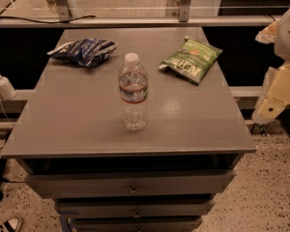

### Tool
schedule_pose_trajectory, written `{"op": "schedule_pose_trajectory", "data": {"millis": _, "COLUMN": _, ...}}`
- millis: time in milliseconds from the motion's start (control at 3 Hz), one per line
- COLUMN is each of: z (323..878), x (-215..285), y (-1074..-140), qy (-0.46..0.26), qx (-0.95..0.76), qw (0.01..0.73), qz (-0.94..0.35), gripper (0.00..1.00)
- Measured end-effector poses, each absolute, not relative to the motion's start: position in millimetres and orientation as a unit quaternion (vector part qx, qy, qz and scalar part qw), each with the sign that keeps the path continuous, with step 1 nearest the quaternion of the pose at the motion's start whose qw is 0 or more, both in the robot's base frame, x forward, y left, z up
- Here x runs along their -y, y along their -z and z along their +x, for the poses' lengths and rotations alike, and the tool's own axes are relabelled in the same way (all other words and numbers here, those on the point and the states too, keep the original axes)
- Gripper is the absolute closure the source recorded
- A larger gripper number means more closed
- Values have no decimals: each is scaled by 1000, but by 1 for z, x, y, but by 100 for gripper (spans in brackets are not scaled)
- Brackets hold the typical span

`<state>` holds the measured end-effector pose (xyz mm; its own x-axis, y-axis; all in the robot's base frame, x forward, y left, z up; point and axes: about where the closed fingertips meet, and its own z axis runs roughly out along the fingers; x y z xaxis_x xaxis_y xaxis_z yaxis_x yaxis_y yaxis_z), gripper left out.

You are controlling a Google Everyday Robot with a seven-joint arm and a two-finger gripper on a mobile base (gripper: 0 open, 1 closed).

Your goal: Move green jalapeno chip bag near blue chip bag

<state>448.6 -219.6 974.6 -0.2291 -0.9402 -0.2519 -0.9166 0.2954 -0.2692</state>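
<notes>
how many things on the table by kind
chip bags: 2 (green jalapeno chip bag, blue chip bag)
water bottle: 1
total: 3
the tool is off the table, beside its right edge

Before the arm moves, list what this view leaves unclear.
1. The gripper, right of the table: partly cut off by the camera view's right edge.
2. The green jalapeno chip bag and the blue chip bag: print too small to read.
3. The gap under the tabletop: inside lost in shadow.
4. The shoe, bottom left: cut off by the edge.
</notes>
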Motion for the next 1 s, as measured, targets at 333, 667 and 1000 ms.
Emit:
{"op": "schedule_pose_trajectory", "data": {"millis": 333, "z": 475, "x": 224, "y": -954, "qy": 18, "qx": -777, "qw": 224, "qz": -588, "gripper": 0}}
{"op": "schedule_pose_trajectory", "data": {"millis": 667, "z": 532, "x": 225, "y": -934, "qy": 7, "qx": -764, "qw": 290, "qz": -577, "gripper": 0}}
{"op": "schedule_pose_trajectory", "data": {"millis": 1000, "z": 592, "x": 226, "y": -916, "qy": -8, "qx": -760, "qw": 335, "qz": -556, "gripper": 0}}
